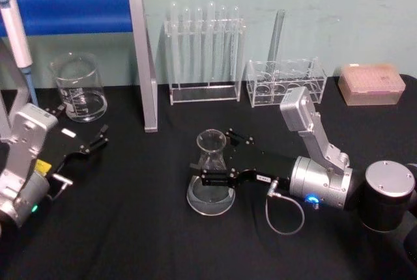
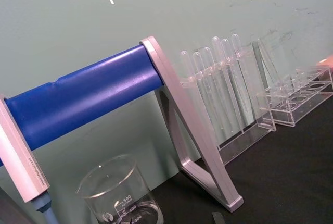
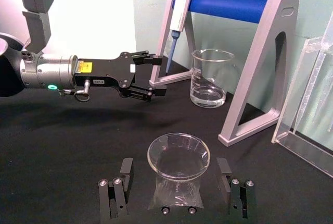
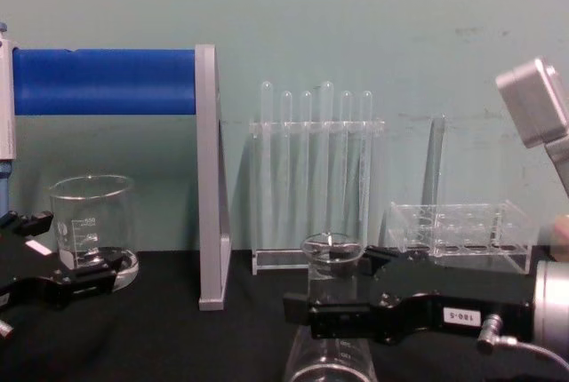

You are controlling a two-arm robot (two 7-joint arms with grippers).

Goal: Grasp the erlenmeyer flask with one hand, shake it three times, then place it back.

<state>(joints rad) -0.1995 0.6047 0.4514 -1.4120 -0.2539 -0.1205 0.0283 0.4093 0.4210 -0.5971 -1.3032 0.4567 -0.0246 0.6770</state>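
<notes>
A black tabletop (image 1: 130, 234) runs back to a pale green wall (image 1: 339, 13). Along the rear edge, from the left corner, stand a silver stand (image 1: 143, 65) carrying a blue bar (image 1: 71, 12), with a pipette (image 1: 14, 29) hanging at its left end. A clear beaker (image 1: 79, 90) stands under the bar. A rack of test tubes (image 1: 203, 52) sits near the middle of the rear edge. A lower clear rack (image 1: 287, 83) with one tall tube stands further right. A pink box (image 1: 371, 84) lies by the rear right corner.

The erlenmeyer flask (image 3: 178, 164) stands upright on the tabletop, near the middle and a little toward the front edge, its wide base flat on the black surface. The right gripper (image 1: 216, 156) reaches in from the right edge and straddles the flask at neck height, one finger in front of the glass and one behind. Its fingers (image 3: 118, 195) are spread. The right wrist view shows a gap between each of them and the glass, so nothing is pinched.

The left gripper (image 1: 101, 138) hovers near the left edge, just in front of the beaker, fingers parted and holding nothing, well apart from the flask.
</notes>
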